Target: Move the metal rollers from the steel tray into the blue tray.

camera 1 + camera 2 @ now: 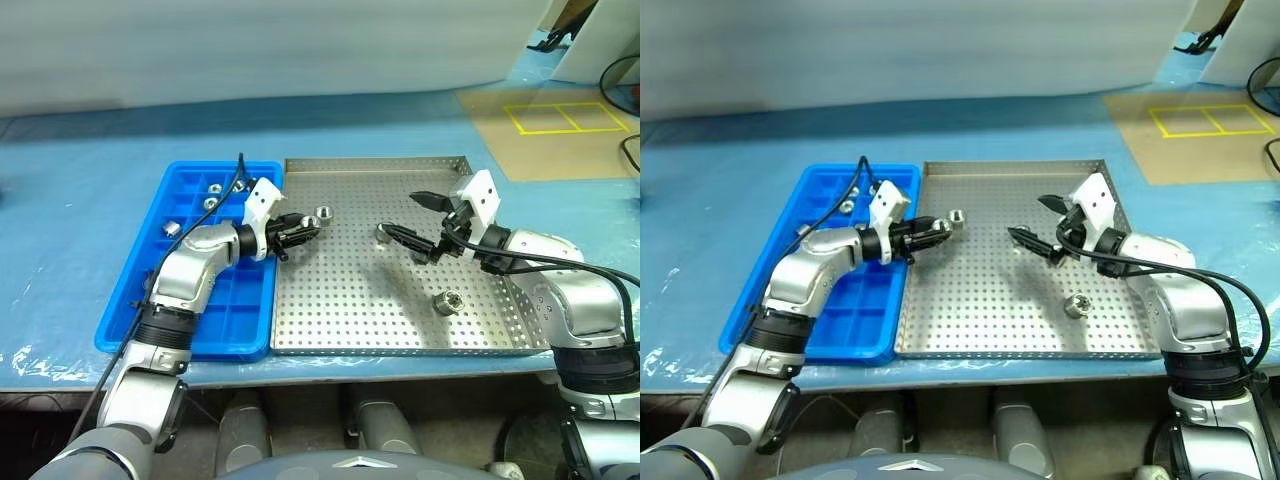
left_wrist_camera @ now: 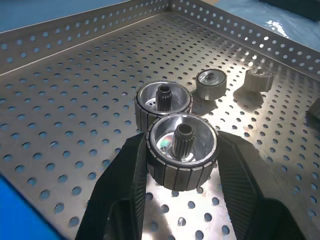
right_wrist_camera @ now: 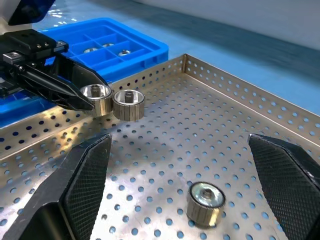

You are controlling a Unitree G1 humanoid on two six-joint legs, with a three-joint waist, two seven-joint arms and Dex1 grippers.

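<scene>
Steel roller (image 2: 182,150), ribbed sides, clamped in left gripper (image 1: 303,232) over the steel tray (image 1: 400,330), near blue tray (image 1: 190,330). Likely dense, rigid, slick: grip across the ribbed flanks. Right gripper (image 1: 421,222) wide open, empty, above another roller (image 3: 204,201).

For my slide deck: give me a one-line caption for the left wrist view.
Left hand grips one metal roller above the steel tray, three more rollers beyond.

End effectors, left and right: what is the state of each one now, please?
Left end effector: closed on a metal roller.
Right end effector: open, holding nothing, above a roller in the steel tray.
</scene>
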